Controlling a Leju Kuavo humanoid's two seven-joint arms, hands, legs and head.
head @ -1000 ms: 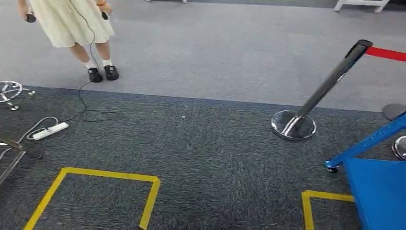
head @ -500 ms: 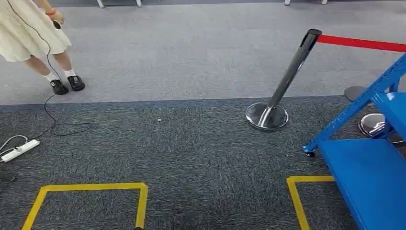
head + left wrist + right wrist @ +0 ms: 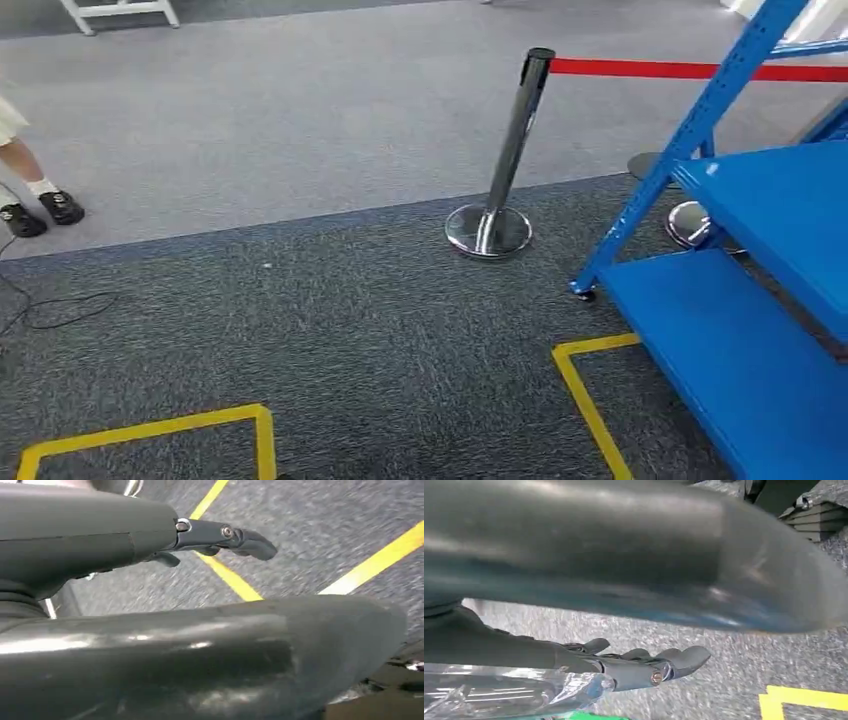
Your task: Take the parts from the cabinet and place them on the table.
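Observation:
In the left wrist view my left hand (image 3: pixel 210 535) hangs over dark carpet with its fingers stretched out and nothing in it. My right hand (image 3: pixel 639 667) hangs over the carpet too. A clear plastic bag (image 3: pixel 509 692) with something green (image 3: pixel 586 715) at its edge lies against its fingers and is carried with the hand; the grip itself is hidden. A blue metal rack (image 3: pixel 760 330) stands at the right of the head view, and the two shelves in sight are bare.
A chrome stanchion (image 3: pixel 505 150) with a red belt (image 3: pixel 680 70) stands left of the rack. Yellow tape (image 3: pixel 585 400) marks squares on the dark carpet. A person's feet (image 3: pixel 40 210) and a black cable (image 3: pixel 60 305) are at the far left.
The whole view has swung to the right: the person, the power strip and the cable slid left, and the blue rack has come much further into the picture.

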